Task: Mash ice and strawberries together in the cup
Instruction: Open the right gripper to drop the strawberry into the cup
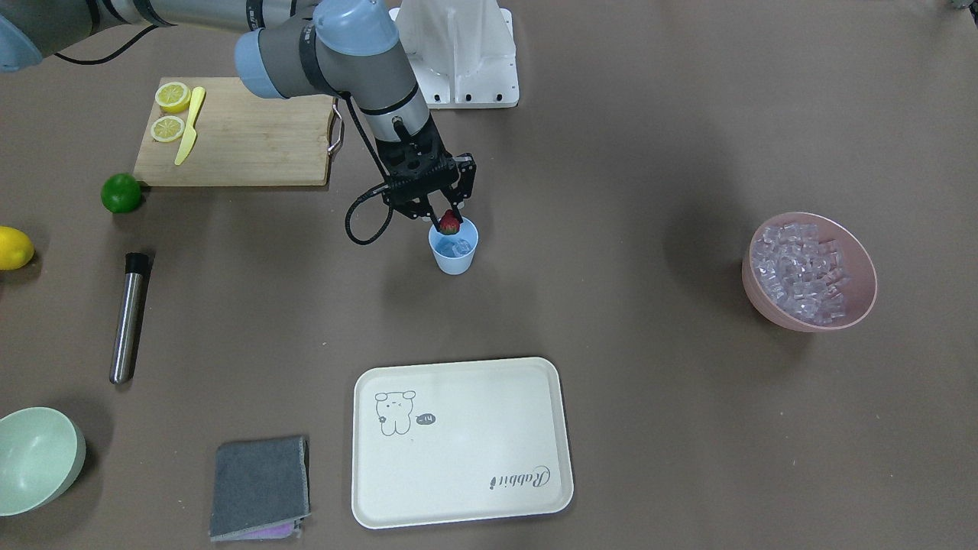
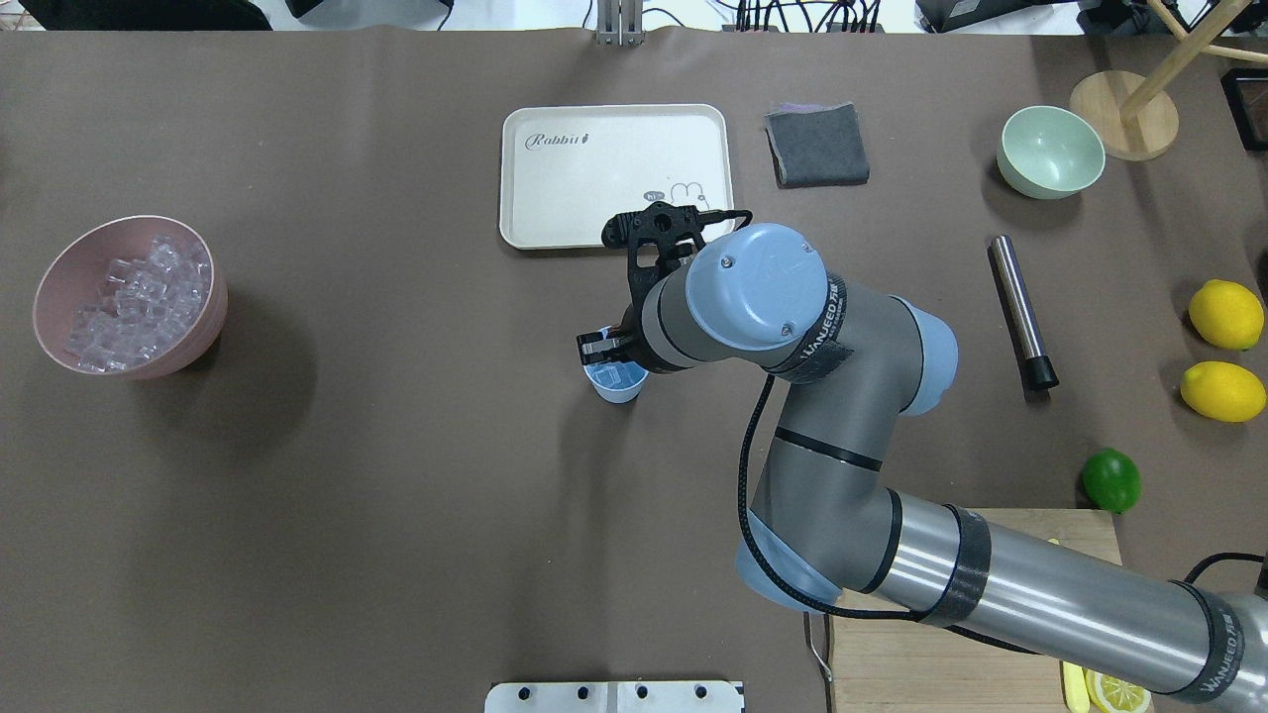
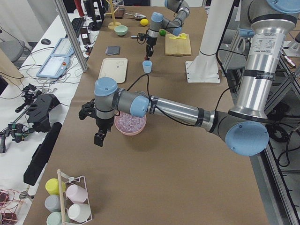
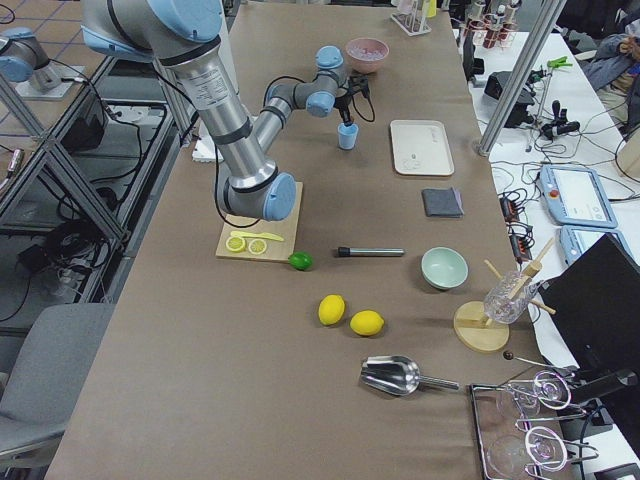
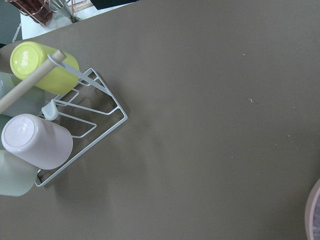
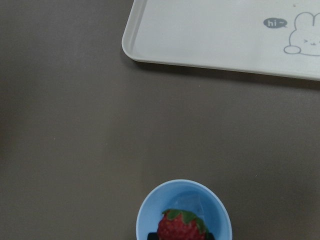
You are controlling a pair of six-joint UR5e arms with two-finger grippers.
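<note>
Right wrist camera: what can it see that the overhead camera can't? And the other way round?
Only the right wrist view shows the strawberry, over the cup; overhead, the right arm hides it. Only the overhead view shows the pink bowl of ice, the metal rod, two lemons, the lime and the green bowl. Both show the cup with ice inside and the rabbit tray.
</note>
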